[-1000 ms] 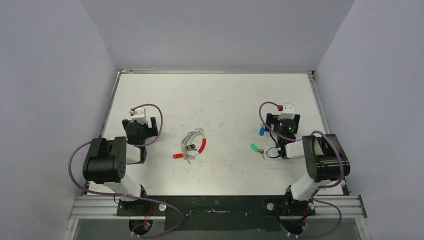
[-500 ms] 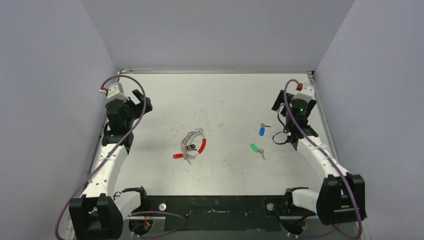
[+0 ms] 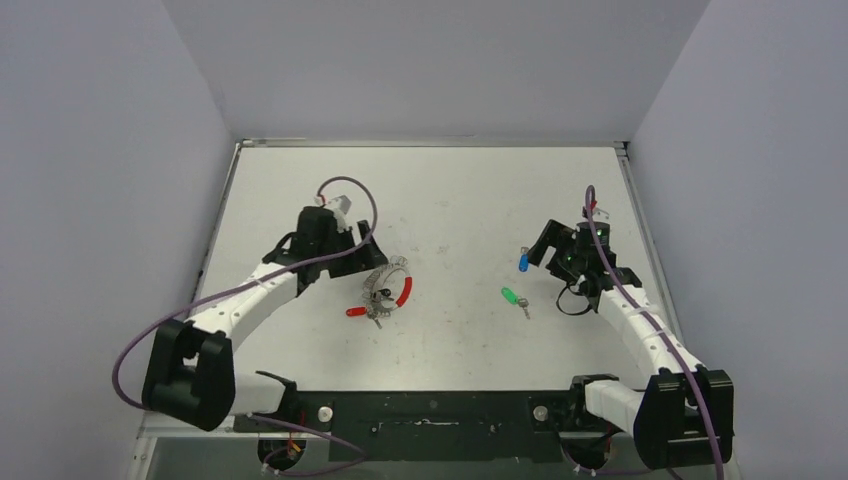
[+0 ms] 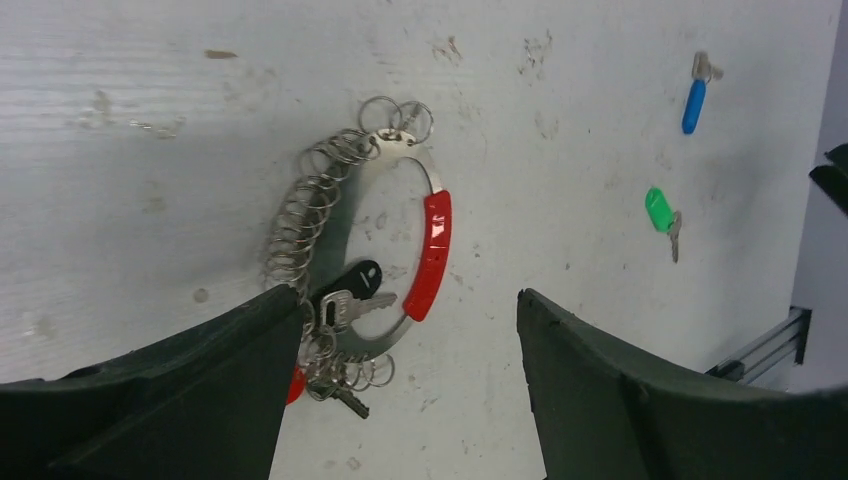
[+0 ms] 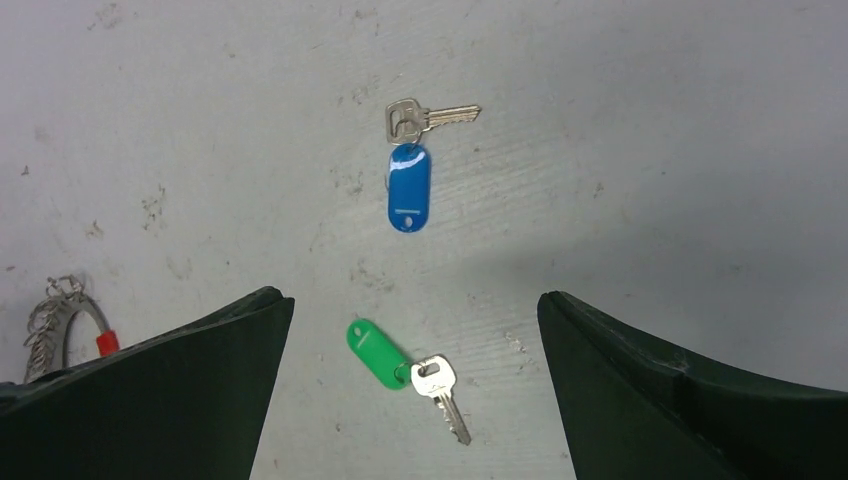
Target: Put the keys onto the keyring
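Observation:
The keyring (image 3: 390, 270) lies mid-table, a silvery coiled loop with a red curved section (image 4: 433, 250); a black-headed key and small rings hang on it. The blue key (image 3: 523, 262) and the green key (image 3: 510, 296) lie loose to its right. My left gripper (image 3: 352, 262) is open and empty, hovering at the keyring's left side; in the left wrist view (image 4: 405, 300) the ring's lower part lies between the fingers. My right gripper (image 3: 545, 250) is open and empty just right of the two keys. Its view shows the blue key (image 5: 408, 185) ahead and the green key (image 5: 378, 350) between the fingers (image 5: 412, 300).
A red-headed key (image 3: 355, 311) lies at the keyring's lower left, partly hidden behind my left finger in the wrist view. Grey walls enclose the white table (image 3: 450, 190) on three sides. Purple cables loop over both arms.
Both arms swung in from the far corners toward the table's middle. The left gripper now hovers at the keyring, the right one by the blue and green keys. Nothing on the table moved.

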`<action>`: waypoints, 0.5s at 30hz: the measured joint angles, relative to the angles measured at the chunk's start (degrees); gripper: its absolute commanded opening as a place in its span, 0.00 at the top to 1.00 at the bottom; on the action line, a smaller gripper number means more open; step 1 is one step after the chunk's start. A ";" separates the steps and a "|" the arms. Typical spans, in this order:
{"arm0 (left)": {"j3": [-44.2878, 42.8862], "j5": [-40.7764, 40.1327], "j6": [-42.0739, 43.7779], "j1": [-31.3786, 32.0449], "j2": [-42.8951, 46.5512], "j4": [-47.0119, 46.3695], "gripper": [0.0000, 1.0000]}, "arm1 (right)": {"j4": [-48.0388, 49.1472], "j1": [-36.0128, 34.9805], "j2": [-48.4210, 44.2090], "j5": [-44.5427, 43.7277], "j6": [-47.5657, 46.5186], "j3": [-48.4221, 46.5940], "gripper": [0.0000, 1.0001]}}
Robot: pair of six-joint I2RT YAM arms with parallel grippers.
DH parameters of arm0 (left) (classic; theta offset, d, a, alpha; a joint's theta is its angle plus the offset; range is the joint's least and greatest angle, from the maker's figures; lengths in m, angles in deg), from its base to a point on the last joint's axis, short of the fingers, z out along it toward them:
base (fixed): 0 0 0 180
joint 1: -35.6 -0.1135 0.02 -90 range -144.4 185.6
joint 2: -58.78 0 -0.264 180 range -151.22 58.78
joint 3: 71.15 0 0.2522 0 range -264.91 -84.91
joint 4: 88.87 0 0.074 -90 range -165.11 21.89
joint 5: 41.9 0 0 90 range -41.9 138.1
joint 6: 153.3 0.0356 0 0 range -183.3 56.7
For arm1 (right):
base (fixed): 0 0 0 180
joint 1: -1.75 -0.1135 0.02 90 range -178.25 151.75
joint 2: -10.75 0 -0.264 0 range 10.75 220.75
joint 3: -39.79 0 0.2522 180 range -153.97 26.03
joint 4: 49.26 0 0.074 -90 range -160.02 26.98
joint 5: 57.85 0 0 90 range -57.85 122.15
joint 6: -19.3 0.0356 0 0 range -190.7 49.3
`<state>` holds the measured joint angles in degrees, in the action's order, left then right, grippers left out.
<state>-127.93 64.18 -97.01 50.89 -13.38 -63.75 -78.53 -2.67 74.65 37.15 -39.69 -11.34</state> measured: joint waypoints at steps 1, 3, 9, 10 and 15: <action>-1.20 -0.85 0.42 2.80 -1.86 1.09 0.25 | -1.25 0.26 -0.02 1.14 0.44 0.00 0.00; -5.16 -3.30 1.68 7.41 -6.54 3.69 0.27 | -1.60 0.42 -0.15 3.52 0.81 0.00 0.00; -15.56 -10.29 4.20 17.79 -18.64 6.91 0.28 | -2.23 0.70 -0.63 9.33 0.11 0.11 0.00; -16.55 -11.17 4.44 18.71 -20.33 7.23 0.28 | -2.43 0.70 -0.79 9.90 -0.13 0.24 0.00; -19.80 -14.40 5.84 21.75 -28.06 9.09 0.29 | -4.26 0.70 -2.12 11.69 -1.53 1.60 0.00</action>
<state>-147.73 49.77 -91.18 72.64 -41.45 -54.66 -82.79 -1.97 72.53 48.84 -41.22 -9.74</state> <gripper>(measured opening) 0.715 0.999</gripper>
